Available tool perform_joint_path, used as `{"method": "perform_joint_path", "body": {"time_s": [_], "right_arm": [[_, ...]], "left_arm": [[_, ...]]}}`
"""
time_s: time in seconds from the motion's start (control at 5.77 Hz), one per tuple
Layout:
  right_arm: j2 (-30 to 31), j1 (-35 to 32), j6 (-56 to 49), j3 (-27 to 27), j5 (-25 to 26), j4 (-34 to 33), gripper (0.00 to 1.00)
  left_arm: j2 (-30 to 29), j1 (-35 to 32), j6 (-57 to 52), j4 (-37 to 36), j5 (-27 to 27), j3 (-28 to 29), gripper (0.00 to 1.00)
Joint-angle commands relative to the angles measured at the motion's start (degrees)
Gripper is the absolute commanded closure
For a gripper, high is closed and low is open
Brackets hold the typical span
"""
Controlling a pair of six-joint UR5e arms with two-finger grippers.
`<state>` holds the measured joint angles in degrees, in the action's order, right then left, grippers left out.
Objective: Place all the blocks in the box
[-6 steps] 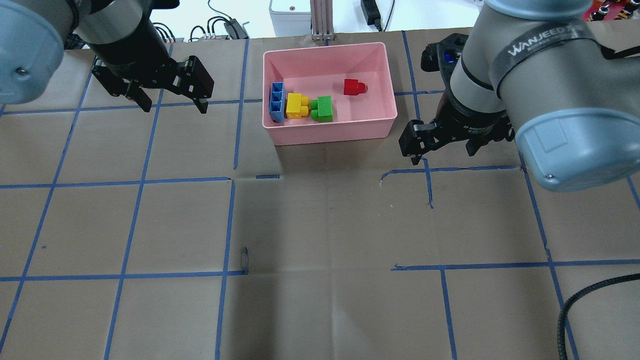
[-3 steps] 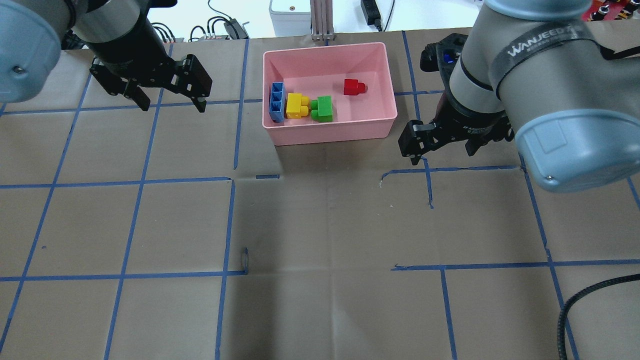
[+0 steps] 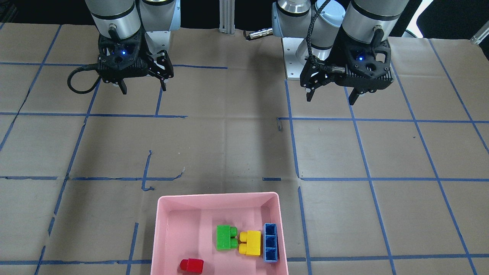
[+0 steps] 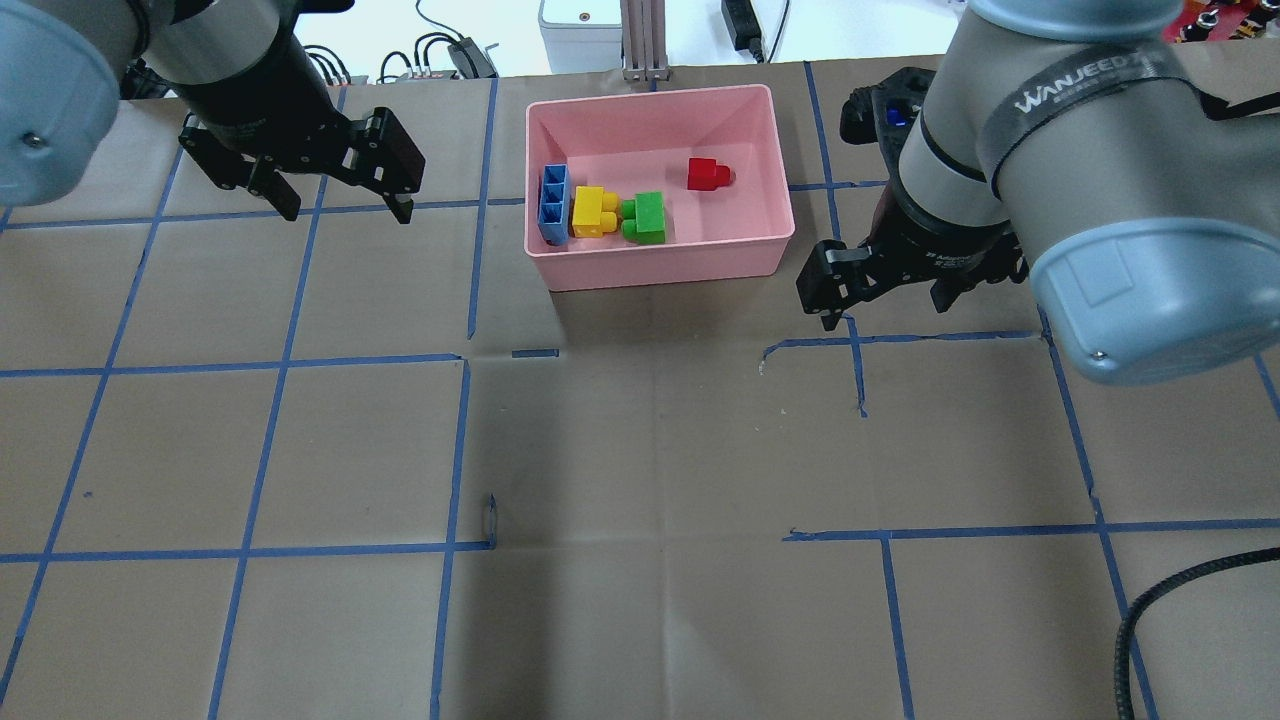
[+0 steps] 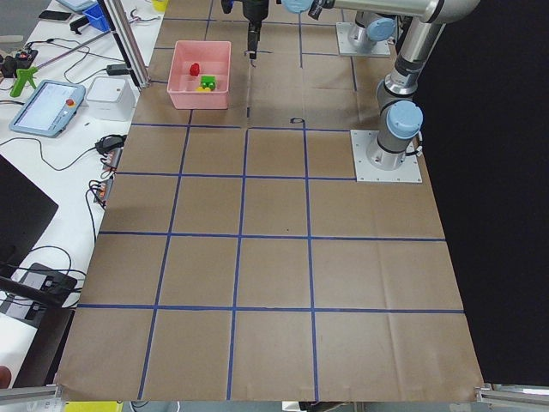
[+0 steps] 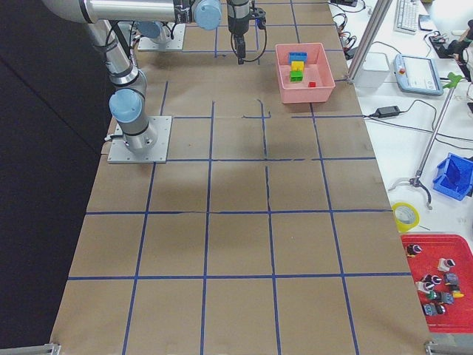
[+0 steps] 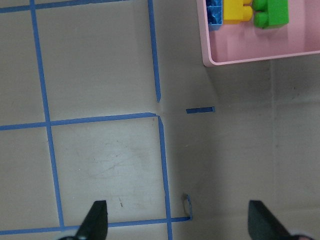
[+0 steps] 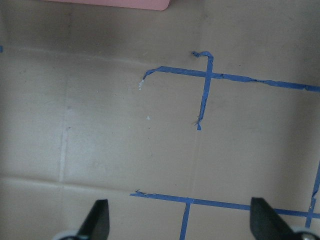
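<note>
The pink box (image 4: 660,268) stands at the far middle of the table. All the blocks lie inside it: the blue one (image 4: 552,203) by its left wall, the yellow one (image 4: 592,211) and the green one (image 4: 647,217) beside it, and the red one (image 4: 708,174) apart to the right. The front view shows the box (image 3: 217,195) with the same blocks. My left gripper (image 4: 347,210) is open and empty, above the table left of the box. My right gripper (image 4: 885,312) is open and empty, just right of the box's near corner. The left wrist view shows the box corner (image 7: 260,55).
Blue tape lines cross the brown paper table cover (image 4: 640,450). A black cable (image 4: 1180,590) hangs at the near right. A grey device (image 4: 580,25) and wires lie beyond the table's far edge. The two robot bases (image 3: 298,57) stand at the near side.
My left gripper has stayed in place, still open. My right gripper and the blocks have not moved.
</note>
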<state>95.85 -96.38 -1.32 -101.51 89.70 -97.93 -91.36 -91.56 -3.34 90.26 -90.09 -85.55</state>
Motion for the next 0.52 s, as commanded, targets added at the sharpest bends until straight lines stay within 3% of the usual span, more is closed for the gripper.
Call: {"method": "perform_joint_path", "body": {"time_s": [0.0, 0.35], "right_arm": [[0.0, 0.0, 0.0, 0.0, 0.0, -0.1, 0.0], [0.0, 0.1, -0.4, -0.8, 0.2, -0.1, 0.0]], "left_arm": [[0.0, 0.1, 0.0, 0.0, -0.1, -0.1, 0.01], [0.0, 0.8, 0.0, 0.3, 0.0, 0.1, 0.01]]}}
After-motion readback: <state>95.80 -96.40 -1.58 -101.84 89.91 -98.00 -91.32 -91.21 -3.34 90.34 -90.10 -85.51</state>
